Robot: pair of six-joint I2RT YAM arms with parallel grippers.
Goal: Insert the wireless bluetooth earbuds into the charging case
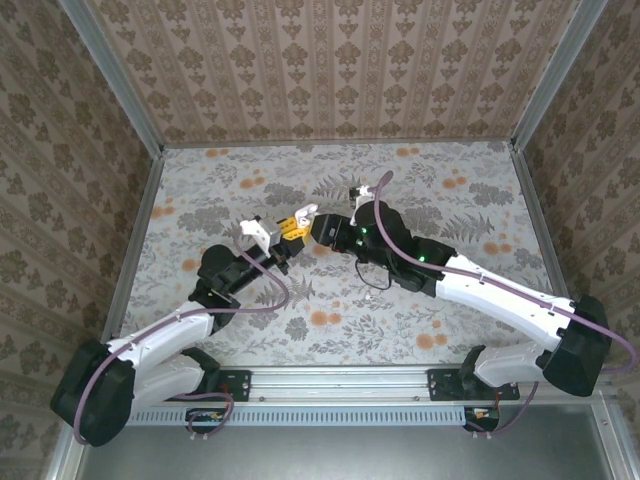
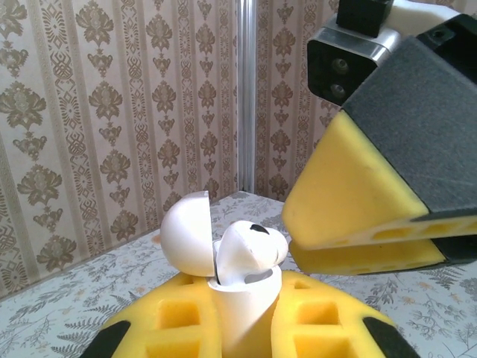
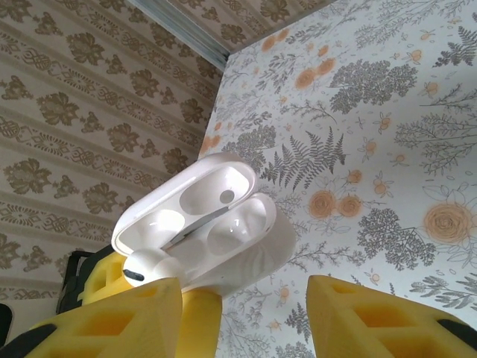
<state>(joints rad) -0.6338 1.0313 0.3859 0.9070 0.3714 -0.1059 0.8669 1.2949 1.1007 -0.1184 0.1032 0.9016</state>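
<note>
Left tool (image 2: 248,322) is clenching the open charging case (image 3: 232,240) above the bench (image 3: 387,149) centre. One whitish earbud (image 2: 250,250) is sitting, apparently only part-seated, in it. Right tool (image 3: 242,292) is hovering just beside, fingers parted, gripping nothing.

my left arm (image 1: 170,335) comes up from the near left corner of the table (image 1: 450,180) and bends inward toward the middle. my left gripper (image 1: 283,236) is clamped tight, its yellow pads (image 2: 179,328) pressing both sides of the charging case (image 2: 242,317). my right arm (image 1: 500,290) stretches in from the near right corner, wrist angled left. my right gripper (image 1: 318,224) sits just beside the left one, nearly tip to tip, and its pads (image 3: 373,321) stand apart.
</note>
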